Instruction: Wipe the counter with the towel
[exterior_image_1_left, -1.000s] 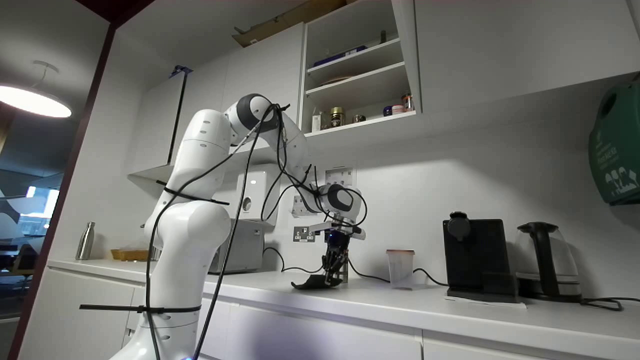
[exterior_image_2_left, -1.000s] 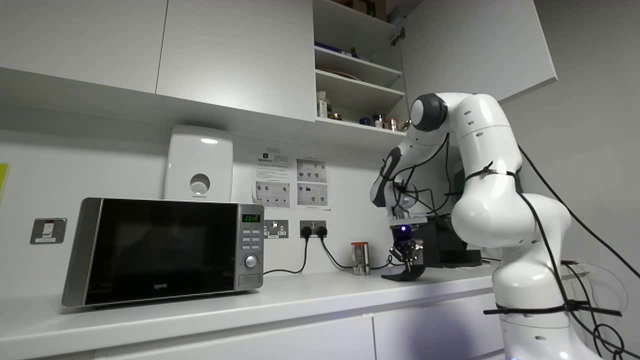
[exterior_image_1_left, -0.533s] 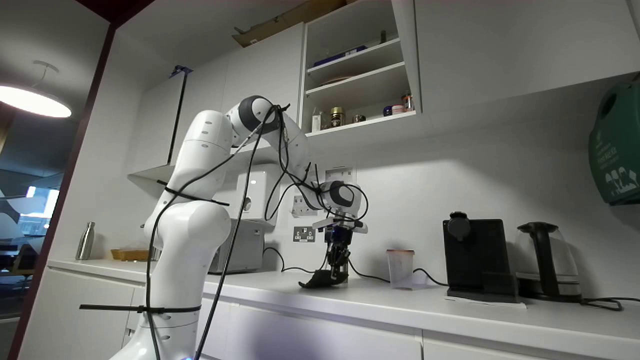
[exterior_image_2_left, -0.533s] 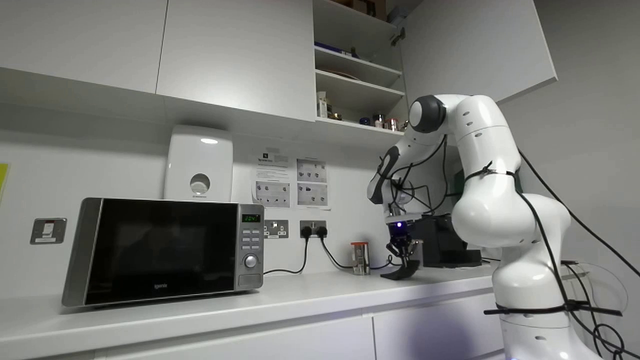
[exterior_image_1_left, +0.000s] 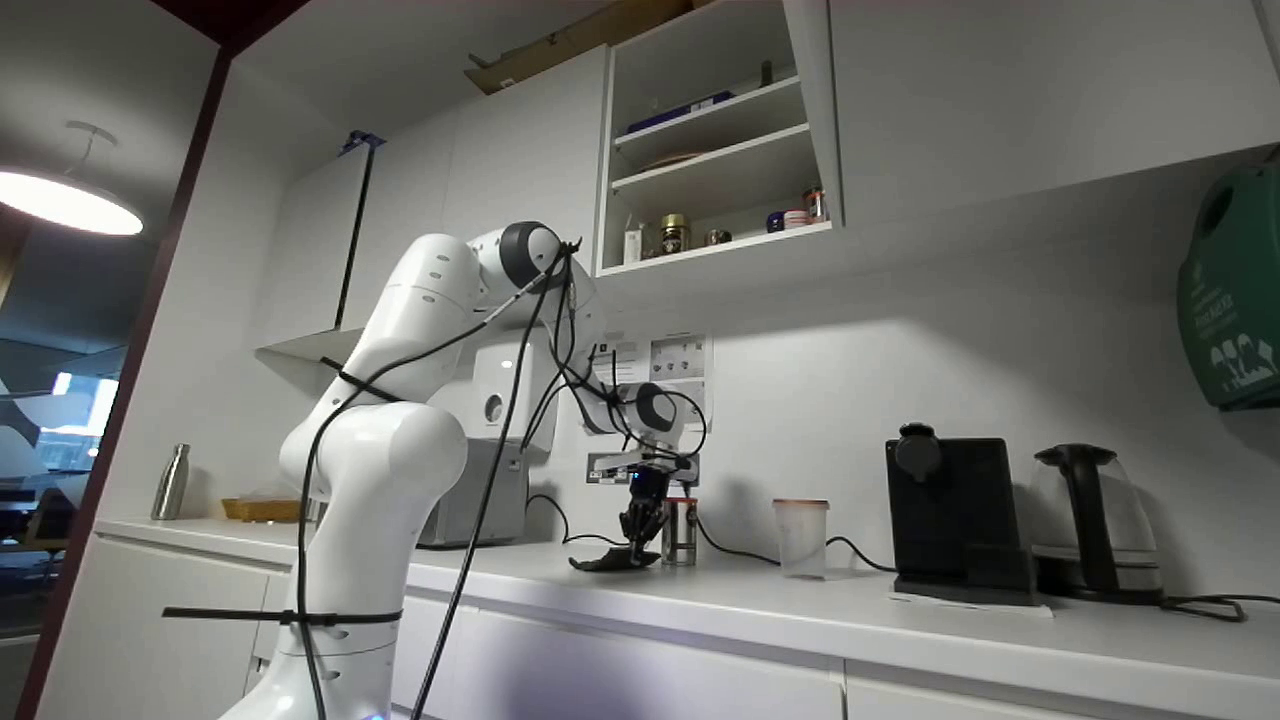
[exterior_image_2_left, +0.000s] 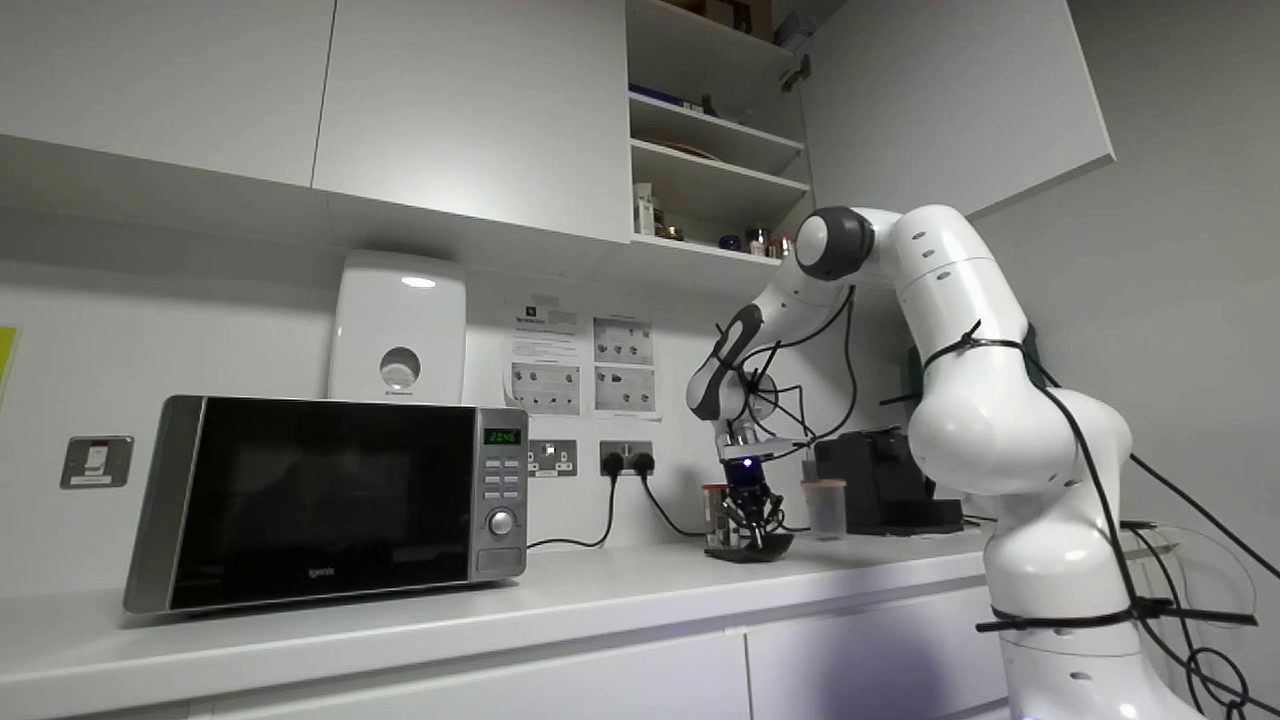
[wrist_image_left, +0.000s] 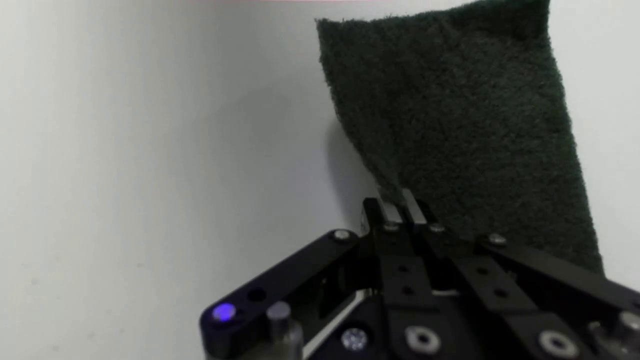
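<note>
Along the white desk (exterior_image_1_left: 720, 590), taking the tool (wrist_image_left: 401, 204) as my clock's centre, I see a steel bottle (exterior_image_1_left: 171, 482) upright out at nine, its inside hidden. On the same bearing but nearer, a tan basket (exterior_image_1_left: 258, 511) holds something pale, too blurred to name. A grey microwave (exterior_image_1_left: 485, 495) sits between nine and ten, partly behind the arm (exterior_image_1_left: 385, 460).

The tool points down to six o'clock, its jaws drawn together, an edge of the dark grey towel (wrist_image_left: 480, 125) pinched between them. In the wrist view the cloth spreads from eleven round to four o'clock of the tool, the gripped edge raised; in both exterior views it lies low on the desk.

Close by at two o'clock stands a shiny canister (exterior_image_1_left: 680, 533) with a red lid, its contents unseen. At twelve, an open cupboard (exterior_image_1_left: 690, 40) holds a pale carton (exterior_image_1_left: 633, 243) and small jars (exterior_image_1_left: 674, 235) at the bottom, a flat brownish thing (exterior_image_1_left: 672, 160) halfway up and a blue box (exterior_image_1_left: 680, 112) above that. At three comes a translucent tub (exterior_image_1_left: 801, 540), lidded in orange; what it contains I can't make out. Beyond it on the same bearing are a black coffee machine (exterior_image_1_left: 955, 510) and a glass-sided kettle (exterior_image_1_left: 1095, 525).

I count one bottle, one basket, one microwave, one towel, one canister, at least five jars, one tub, one coffee machine and one kettle.
</note>
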